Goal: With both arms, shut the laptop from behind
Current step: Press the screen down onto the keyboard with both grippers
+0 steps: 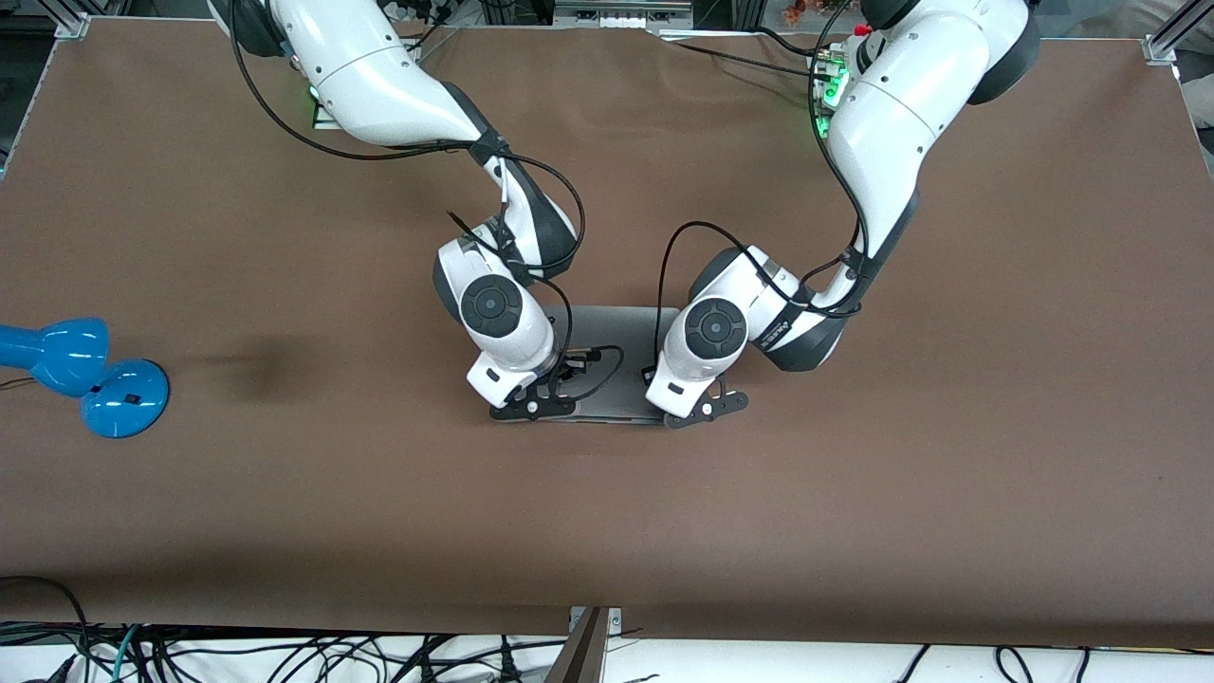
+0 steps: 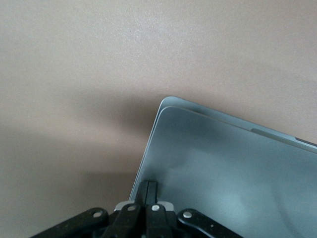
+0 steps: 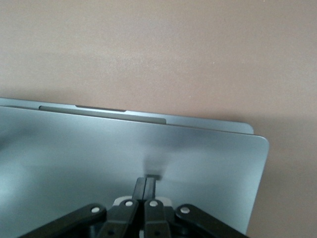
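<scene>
The silver-grey laptop (image 1: 607,334) lies in the middle of the table with its lid down almost flat on its base. Both arms reach over it from their bases. My left gripper (image 1: 697,408) is shut, empty, with its fingertips on the lid near the corner toward the left arm's end (image 2: 150,191). My right gripper (image 1: 531,403) is shut, empty, with its fingertips on the lid toward the right arm's end (image 3: 146,186). In the wrist views the lid (image 2: 233,168) (image 3: 99,153) sits just over the base's edge, with only a thin gap. The screen and keyboard are hidden.
A blue desk lamp (image 1: 85,375) lies near the table's edge at the right arm's end. The brown table (image 1: 854,493) stretches wide around the laptop. Cables hang below the table's near edge.
</scene>
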Available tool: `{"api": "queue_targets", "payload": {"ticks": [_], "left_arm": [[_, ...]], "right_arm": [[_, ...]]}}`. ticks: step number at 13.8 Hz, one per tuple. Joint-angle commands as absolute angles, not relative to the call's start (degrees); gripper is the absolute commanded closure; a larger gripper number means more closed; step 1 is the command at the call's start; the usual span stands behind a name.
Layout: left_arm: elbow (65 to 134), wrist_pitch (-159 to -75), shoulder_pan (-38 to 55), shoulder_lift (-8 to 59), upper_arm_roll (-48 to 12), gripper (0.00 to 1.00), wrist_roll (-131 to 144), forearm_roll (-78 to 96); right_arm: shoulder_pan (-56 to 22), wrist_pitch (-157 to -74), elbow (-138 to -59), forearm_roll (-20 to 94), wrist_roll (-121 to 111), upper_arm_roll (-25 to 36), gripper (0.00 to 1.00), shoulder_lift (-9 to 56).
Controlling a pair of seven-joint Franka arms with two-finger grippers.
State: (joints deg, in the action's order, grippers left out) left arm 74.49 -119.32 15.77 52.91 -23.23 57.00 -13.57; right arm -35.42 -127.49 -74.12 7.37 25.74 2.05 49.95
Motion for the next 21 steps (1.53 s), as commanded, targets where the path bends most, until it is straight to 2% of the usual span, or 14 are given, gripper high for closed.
{"api": "queue_targets", "payload": {"ticks": [1,8,17,18,21], "left_arm": [[70.6,-118.9,17.3,55.6,-22.5,1.00,58.0,-15.6],[67.7,-119.0,18.2,57.7,-22.4,1.00,58.1,-15.6],[67.6,-119.0,18.2,57.7,-22.4,1.00,58.6,-15.6],[67.6,-118.9,18.1,57.7,-22.4,1.00,58.6,-15.6],[67.9,-118.7,17.7,56.8,-22.5,1.00,58.4,-15.6]], "right_arm": [[-35.4,-129.5,-73.7,6.6,24.7,2.1,1.00,51.5],[-35.5,-131.8,-73.7,6.6,24.6,2.3,1.00,53.0],[-35.4,-131.2,-73.3,6.8,24.3,3.2,0.99,53.4],[-35.4,-130.5,-73.2,6.9,24.3,3.3,0.93,53.2],[-35.3,-123.3,-69.3,7.2,26.1,3.3,0.54,53.1]]}}
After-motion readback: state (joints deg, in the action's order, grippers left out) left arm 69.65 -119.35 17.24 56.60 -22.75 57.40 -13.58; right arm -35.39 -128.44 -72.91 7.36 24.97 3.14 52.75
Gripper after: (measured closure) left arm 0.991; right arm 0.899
